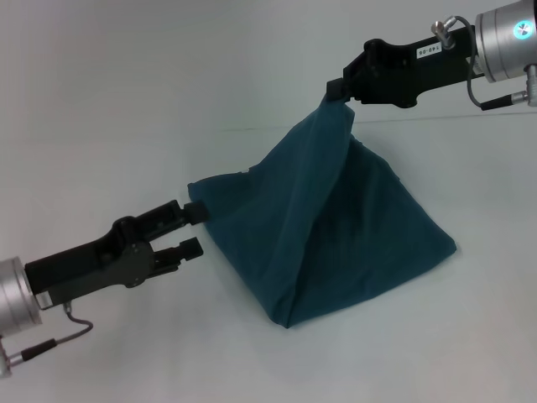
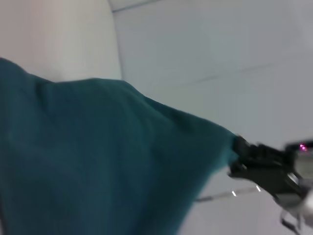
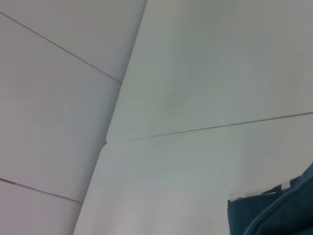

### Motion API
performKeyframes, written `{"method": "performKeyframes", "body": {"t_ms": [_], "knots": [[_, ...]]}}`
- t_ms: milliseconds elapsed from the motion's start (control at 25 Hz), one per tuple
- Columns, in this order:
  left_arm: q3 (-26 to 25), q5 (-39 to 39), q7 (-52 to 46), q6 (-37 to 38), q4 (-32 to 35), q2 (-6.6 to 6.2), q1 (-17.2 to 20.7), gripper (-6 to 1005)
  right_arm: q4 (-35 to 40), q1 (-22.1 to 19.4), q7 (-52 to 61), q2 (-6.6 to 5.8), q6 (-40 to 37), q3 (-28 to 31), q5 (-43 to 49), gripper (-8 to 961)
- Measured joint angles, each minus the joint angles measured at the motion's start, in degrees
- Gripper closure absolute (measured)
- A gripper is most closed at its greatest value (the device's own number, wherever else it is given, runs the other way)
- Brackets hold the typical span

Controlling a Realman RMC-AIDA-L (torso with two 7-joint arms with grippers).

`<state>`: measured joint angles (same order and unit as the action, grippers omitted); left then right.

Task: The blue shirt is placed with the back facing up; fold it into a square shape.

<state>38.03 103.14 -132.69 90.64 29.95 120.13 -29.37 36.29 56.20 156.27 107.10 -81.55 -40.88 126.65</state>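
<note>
Starting at your left, the left pincer (image 1: 195,228) hovers well above the white surface (image 1: 101,134), its two fingers spread apart. The upper finger (image 1: 191,209) is above the near left edge of the blue shirt (image 1: 336,227), while the lower finger (image 1: 190,248) hangs free just beside the cloth. You cannot tell whether any fabric lies between them; as it stands, this pincer looks open and not clamped.

Moving right from that pincer, the blue shirt rises like a tent: its lower edges rest on the surface, and the cloth sweeps up to a single peak. In the left wrist view the shirt (image 2: 98,161) fills most of the picture, tapering toward the far pincer (image 2: 238,156).

At the peak, up and to the right, the right pincer (image 1: 339,91) is closed on a bunched corner of the shirt and holds it well above the surface. A small white label (image 1: 426,51) sits on that arm's black body, but its print is too small for you to read.

The right wrist view shows mostly the pale surface (image 3: 171,98), with a corner of the shirt (image 3: 274,213) and a thin white strip (image 3: 259,192), perhaps a tag, at its edge.
</note>
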Motion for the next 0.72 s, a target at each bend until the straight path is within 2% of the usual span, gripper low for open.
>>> {"method": "performKeyframes", "body": {"t_ms": [320,520,720], "knots": [[1.2,0.4,13.9,9.1,-0.1,1.24,0.1,95,-0.8,0.7,0.0,0.13,0.6,-0.2,0.0,913],[5.0,0.5,17.6,8.2,0.0,1.89,0.3,95,-1.5,1.2,0.0,0.15,0.7,0.9,-0.1,914],[5.1,0.3,17.4,7.6,0.0,1.85,0.3,95,-1.9,1.3,0.0,-0.07,1.1,1.1,-2.4,914]]}}
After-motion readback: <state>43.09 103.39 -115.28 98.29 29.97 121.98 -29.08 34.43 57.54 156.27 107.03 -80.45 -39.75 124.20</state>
